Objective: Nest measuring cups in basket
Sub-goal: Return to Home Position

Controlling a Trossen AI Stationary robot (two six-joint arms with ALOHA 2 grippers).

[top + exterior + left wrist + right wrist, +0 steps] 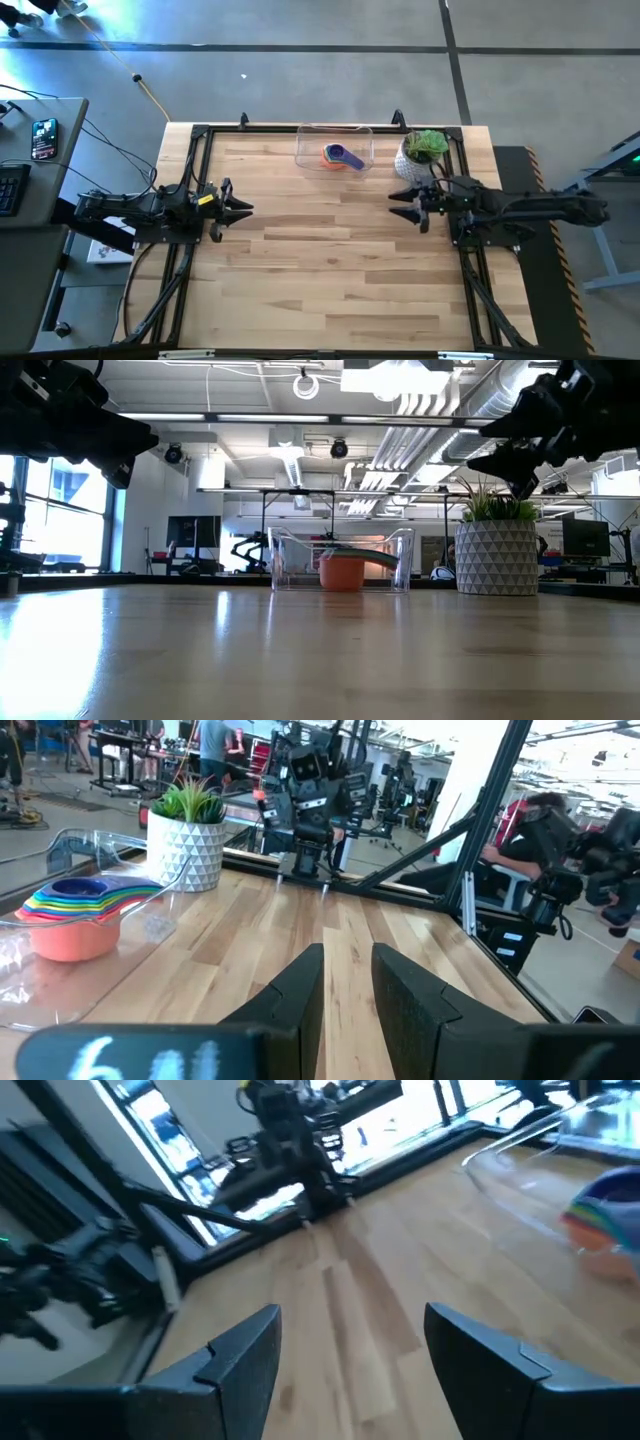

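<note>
One potted plant (424,150) beside basket (308,148)

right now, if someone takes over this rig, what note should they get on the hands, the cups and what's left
Left hand: open, empty, above the left side of the table, pointing inward.
Right hand: open, empty, above the right side, next to the potted plant.
Measuring cups: nested in one stack, orange at the bottom, purple on top, inside the basket at the table's far edge.
Done: nesting and binning, as far as shown; no loose cup shows on the table.
Left: probably only parking the arms. The stack's cups cannot be counted from here.
</note>
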